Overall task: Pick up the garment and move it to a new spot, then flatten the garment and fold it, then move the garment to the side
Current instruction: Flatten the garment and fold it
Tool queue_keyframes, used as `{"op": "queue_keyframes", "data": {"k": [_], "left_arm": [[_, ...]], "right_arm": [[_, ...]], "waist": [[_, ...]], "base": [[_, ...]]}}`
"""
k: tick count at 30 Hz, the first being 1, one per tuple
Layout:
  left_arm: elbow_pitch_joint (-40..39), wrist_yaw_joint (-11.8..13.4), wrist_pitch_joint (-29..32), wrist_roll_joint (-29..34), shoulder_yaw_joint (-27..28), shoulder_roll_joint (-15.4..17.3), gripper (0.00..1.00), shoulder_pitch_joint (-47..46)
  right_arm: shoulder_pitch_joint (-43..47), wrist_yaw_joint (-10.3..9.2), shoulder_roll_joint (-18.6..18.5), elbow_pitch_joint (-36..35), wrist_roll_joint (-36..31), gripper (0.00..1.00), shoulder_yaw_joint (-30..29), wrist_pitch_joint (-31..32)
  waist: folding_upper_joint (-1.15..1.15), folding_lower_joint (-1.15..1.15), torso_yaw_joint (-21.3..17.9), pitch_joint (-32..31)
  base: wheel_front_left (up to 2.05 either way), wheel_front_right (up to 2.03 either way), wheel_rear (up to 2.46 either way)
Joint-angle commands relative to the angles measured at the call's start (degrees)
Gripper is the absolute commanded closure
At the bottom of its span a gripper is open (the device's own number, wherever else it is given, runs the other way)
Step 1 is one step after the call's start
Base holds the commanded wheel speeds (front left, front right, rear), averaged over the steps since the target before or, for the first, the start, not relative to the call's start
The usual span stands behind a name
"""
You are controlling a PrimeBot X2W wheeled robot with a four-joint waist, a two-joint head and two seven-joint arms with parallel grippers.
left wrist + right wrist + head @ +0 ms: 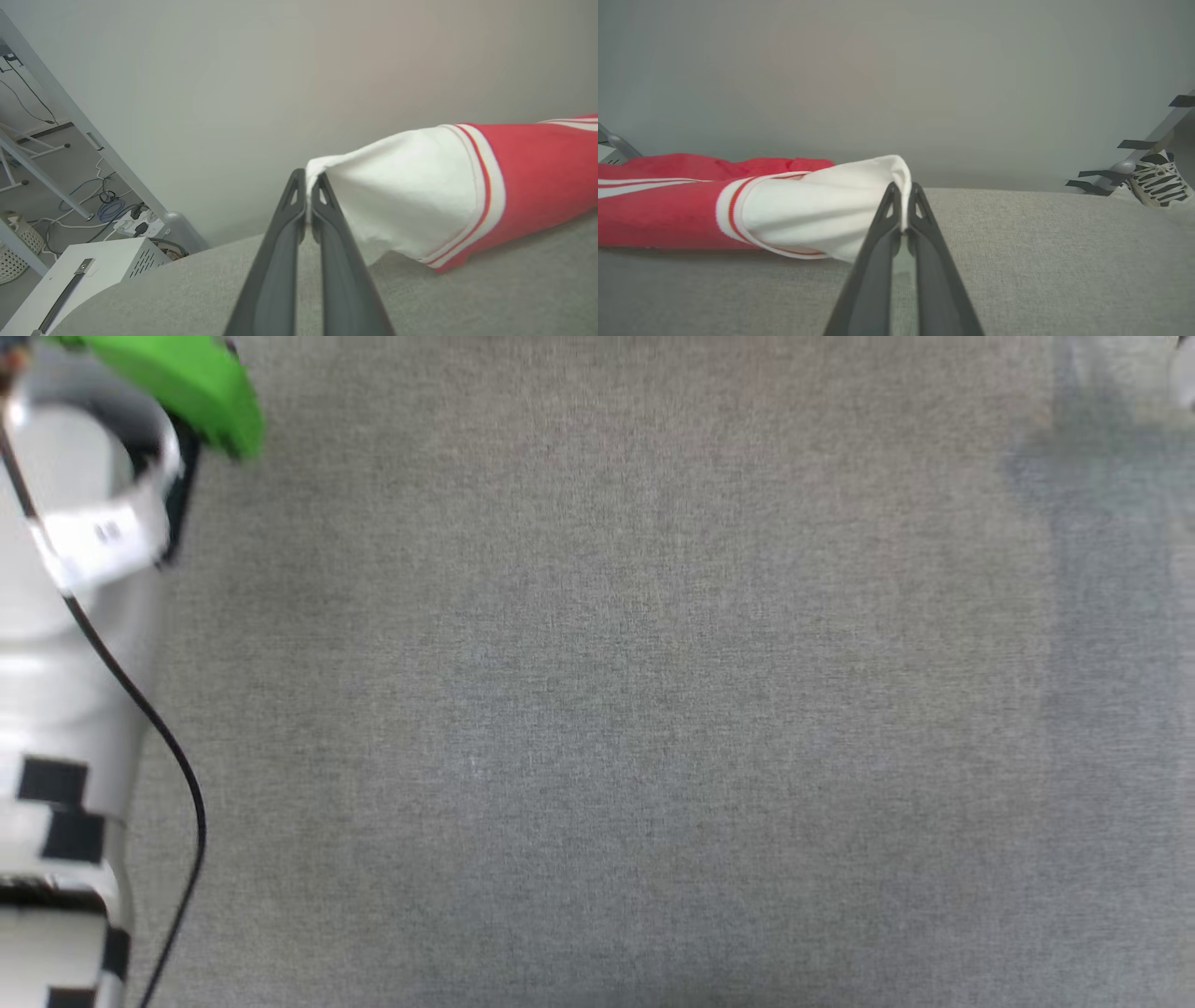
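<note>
Left gripper (308, 179) and right gripper (903, 189) pinched the shirt (537, 177) by its sleeves, mid-frame — relocation step, apparently. Next move called for even, taut lowering.

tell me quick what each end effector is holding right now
Left end effector: closed, pinching a white sleeve of the red jersey T-shirt.
Right end effector: closed, pinching that T-shirt's other white sleeve.
</note>
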Motion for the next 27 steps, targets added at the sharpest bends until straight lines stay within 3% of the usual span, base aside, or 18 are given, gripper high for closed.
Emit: {"op": "queue_keyframes", "data": {"k": [1, 5, 11, 27], "left_arm": [[-0.41, 0.41, -0.31, -0.89, 0.33, -0.41, 1.0, 2.91], [-2.09, 0.25, -0.28, -3.87, 0.81, -0.83, 1.0, 12.58], [-4.68, -0.11, 1.67, -6.51, -0.15, 0.01, 1.0, 24.06], [-14.2, 1.72, 5.23, -8.79, -3.13, 1.99, 1.0, 47.18]], "right_arm": [[2.61, -0.1, -0.58, -0.83, 1.36, 1.0, 0.4, -0.31], [10.98, -0.1, -0.82, -3.83, 8.75, 1.0, 0.05, 0.81], [21.72, -0.1, -3.86, -7.57, 13.37, 1.0, 2.2, 2.28], [45.04, -0.1, -9.32, -14.55, 17.14, 1.0, 6.72, 2.34]], "waist": [[0.0, 0.01, 0.28, -4.97], [0.0, 0.01, 0.32, -8.92], [0.0, 0.01, 0.94, -13.72], [0.0, 0.01, 2.35, -24.81]], "base": [[0.0, 0.0, 0.0], [0.0, 0.0, 0.0], [0.0, 0.0, 0.0], [0.0, 0.0, 0.0]]}}
